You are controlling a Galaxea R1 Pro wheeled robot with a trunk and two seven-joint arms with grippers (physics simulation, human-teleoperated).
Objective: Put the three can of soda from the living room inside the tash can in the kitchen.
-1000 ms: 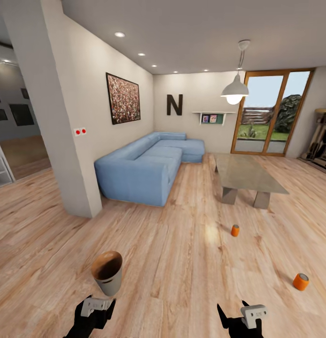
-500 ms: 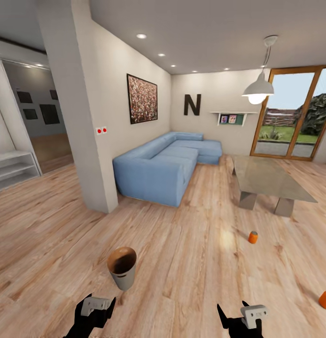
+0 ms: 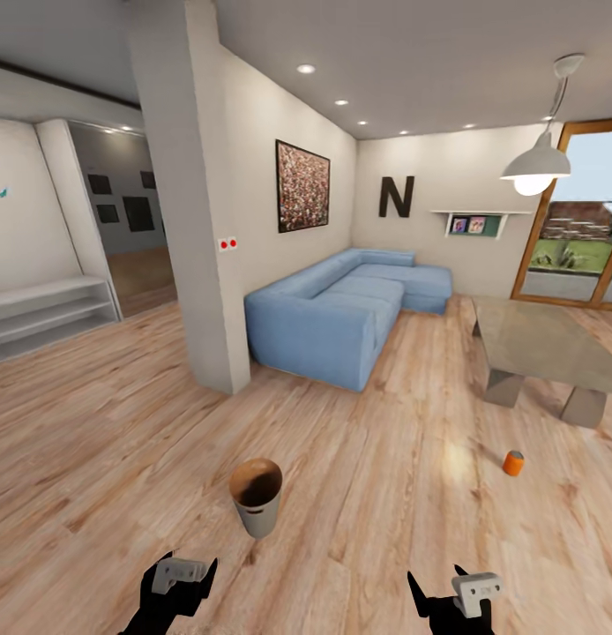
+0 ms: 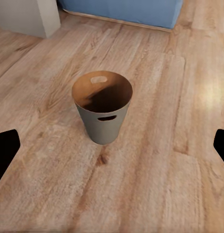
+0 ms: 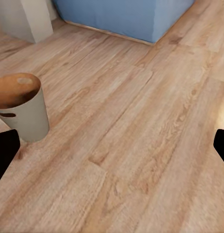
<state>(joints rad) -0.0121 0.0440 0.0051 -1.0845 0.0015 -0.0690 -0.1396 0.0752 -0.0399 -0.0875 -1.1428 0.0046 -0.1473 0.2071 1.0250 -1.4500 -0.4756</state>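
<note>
The tash can [image 3: 257,496] stands upright on the wood floor, grey outside and coppery brown inside, a short way ahead of my left gripper [image 3: 190,566]. In the left wrist view the tash can [image 4: 103,105] sits centred between the wide-apart fingers, its inside showing nothing. One orange can of soda [image 3: 514,462] stands on the floor to the right, near the stone coffee table [image 3: 553,342]. My right gripper [image 3: 434,578] hangs low, open and holding nothing. The right wrist view catches the bin [image 5: 22,106] off to one side.
A blue corner sofa [image 3: 341,309] lies ahead along the wall. A white pillar [image 3: 200,203] stands left of it, with low white shelves [image 3: 46,313] and a doorway further left. Open wood floor surrounds the bin.
The whole view has swung leftward, so the camera moved. The second orange can has slipped out past the right edge. Both grippers hold the same open pose.
</note>
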